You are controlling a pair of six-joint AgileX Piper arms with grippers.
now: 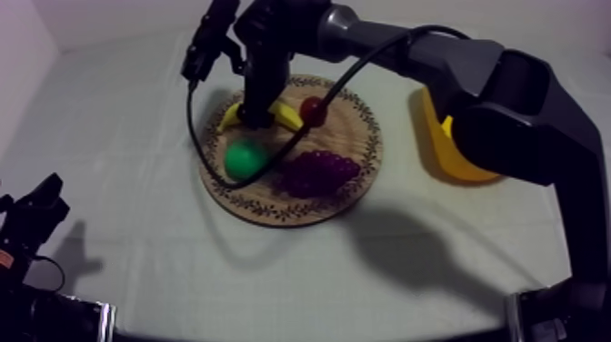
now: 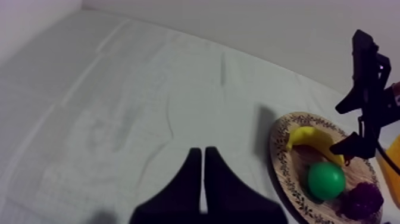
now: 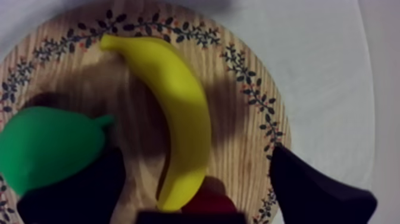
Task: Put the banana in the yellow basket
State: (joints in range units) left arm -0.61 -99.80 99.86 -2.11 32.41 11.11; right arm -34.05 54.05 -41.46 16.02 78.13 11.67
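Banana (image 1: pixel 286 115) lies on the wooden board (image 1: pixel 359 145), along its far edge, curved, one end twd the left rim. Right gripper (image 1: pixel 257 116) is down over it, arm coming in from upper right. In the right wrist view its fingers (image 3: pixel 315 190) are spread wide, one each side of the banana, which lies flat on the board btwn them. Can't tell if either finger touches it.

Pear (image 1: pixel 244 159), green, sits at the board's left edge, just beside the banana and close to one finger. Small red fruit (image 1: pixel 314 111) is at the far edge, right by the banana's other end. Grapes (image 1: pixel 318 171) are nr the board's near-right edge.

Yellow basket (image 1: pixel 450 155) stands at the right edge of the table (image 1: pixel 118 136), apart from the board, partly behind the arm.

Left gripper (image 1: pixel 36 214) sits low at the table's near-left corner, well apart from the board. In the left wrist view its fingers (image 2: pixel 190 182) are pressed together in a narrow wedge over bare table.
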